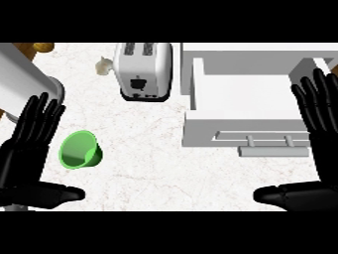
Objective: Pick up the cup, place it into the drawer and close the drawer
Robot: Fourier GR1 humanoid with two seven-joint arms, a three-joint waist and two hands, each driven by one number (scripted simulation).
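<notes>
A green cup [80, 149] stands upright on the white marble counter, its mouth facing up. My left hand [21, 154] is open just left of it, fingers straight and pointing up, thumb stretched out below the cup. The white drawer [241, 89] stands pulled open at the right, its inside bare and its handle [274, 144] on the front panel. My right hand [325, 144] is open over the drawer's right side, fingers straight, thumb pointing left below the handle.
A white toaster [144, 69] stands at the back centre, with a small pale object [104, 66] to its left. A tall white cylinder [14, 82] rises at the left behind my left hand. Wooden floor shows at the far edges.
</notes>
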